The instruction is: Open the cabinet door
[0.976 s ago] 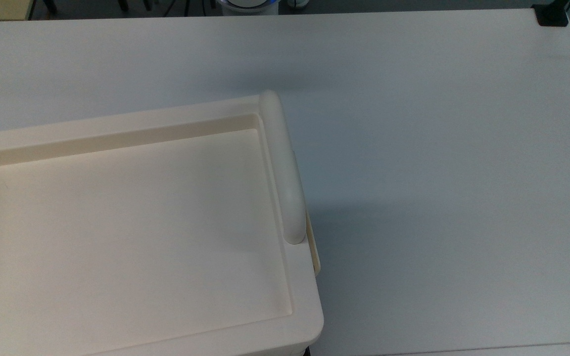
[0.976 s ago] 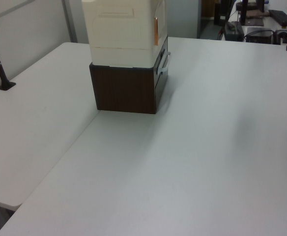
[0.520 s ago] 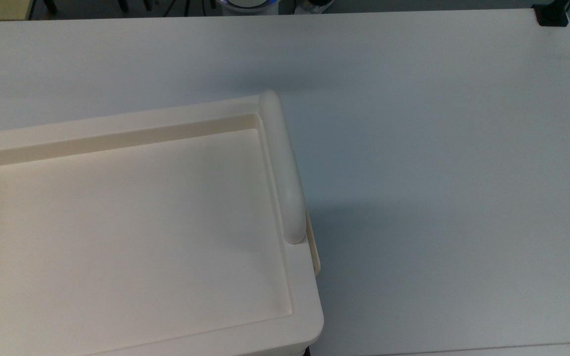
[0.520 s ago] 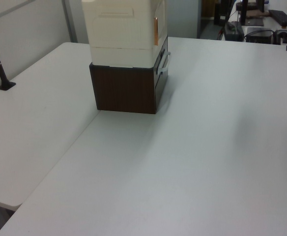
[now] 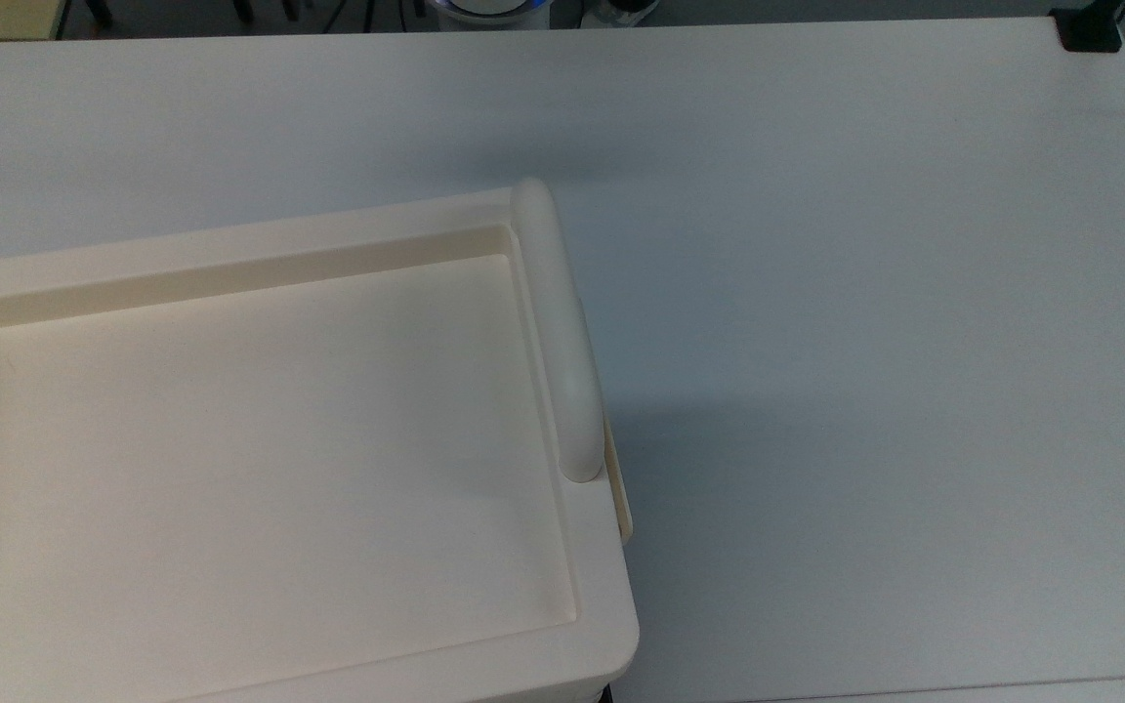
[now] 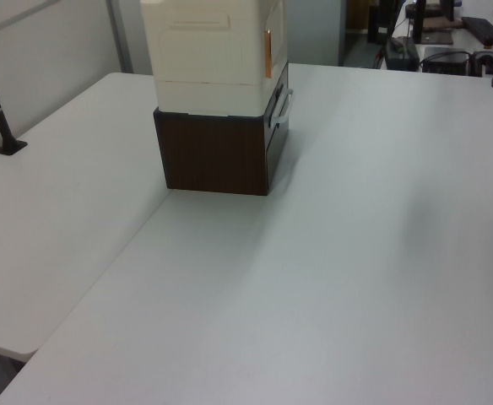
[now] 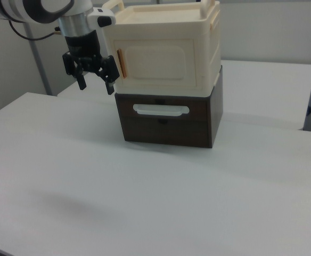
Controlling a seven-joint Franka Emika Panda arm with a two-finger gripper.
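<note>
- On the white table (image 7: 145, 202), a cream cabinet (image 7: 209, 58) stood stacked on a dark brown drawer unit (image 7: 169, 125) fitted with a pale pull handle (image 7: 161, 110).
- Cabinet door (image 7: 155, 66): it lay flush in the cabinet's front face in the right view, with no gap at its edges. It was judged fully closed.
- An orange-brown strip (image 7: 120, 63) ran upright at the door's edge, on the right view's left.
- Gripper (image 7: 95, 80): it hung just beside the cabinet's corner on the right view's left, level with the door, with its black fingers spread apart and nothing between them. Whether it touched the cabinet could not be told.
- Progress: none of the opening was done. The gripper was standing still; still to do were engaging the door's edge and swinging the panel out.
- Top view: the recessed cabinet top (image 5: 260, 430) and the rounded handle bar (image 5: 558, 332) were seen from above, with a thin cream lip (image 5: 622, 488) projecting just below the bar's end.
- Change against the earlier frames: in the top and left views the cabinet, the drawer unit (image 6: 217, 156) and the table sat exactly as before. Slight differences showed among the objects beyond the table's far edge in the top view. No movement of the door was recorded.
</note>
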